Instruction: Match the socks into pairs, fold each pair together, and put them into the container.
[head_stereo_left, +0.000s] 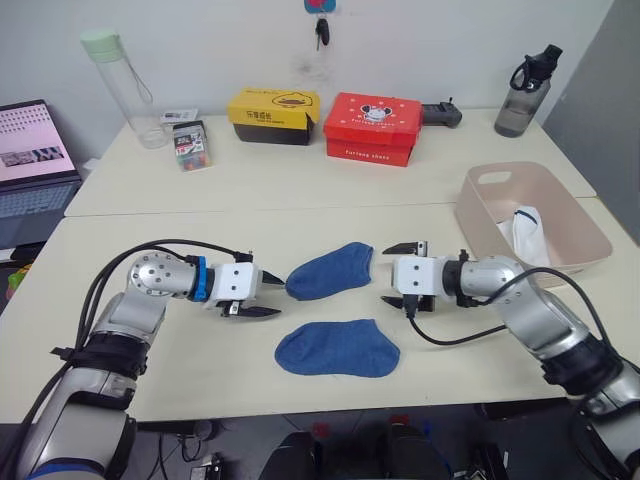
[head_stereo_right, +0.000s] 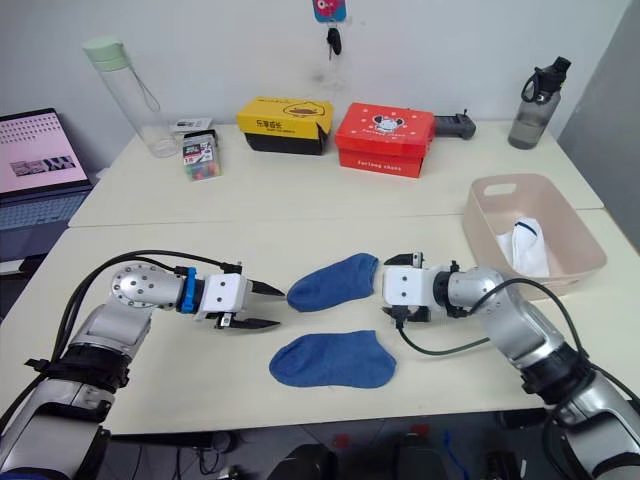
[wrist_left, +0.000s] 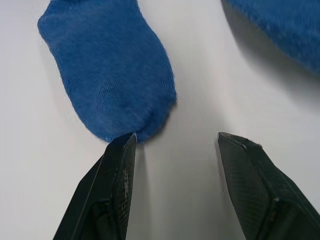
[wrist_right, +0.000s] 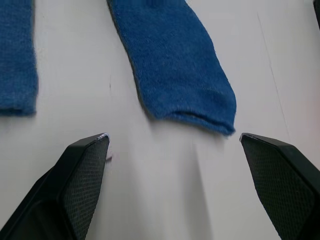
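We see two medium blue socks flat on the table (head_stereo_left: 150, 380), one (head_stereo_left: 330, 271) between our grippers, the other (head_stereo_left: 337, 348) just nearer. Our left gripper (head_stereo_left: 269, 294) and right gripper (head_stereo_left: 400, 273) both stand apart, empty. A white sock (head_stereo_left: 527, 236) lies in the pink-beige container (head_stereo_left: 590, 232).

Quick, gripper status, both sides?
Left gripper: open, holding nothing, fingertips at one end of the far blue sock.
Right gripper: open, holding nothing, facing that sock's other end.
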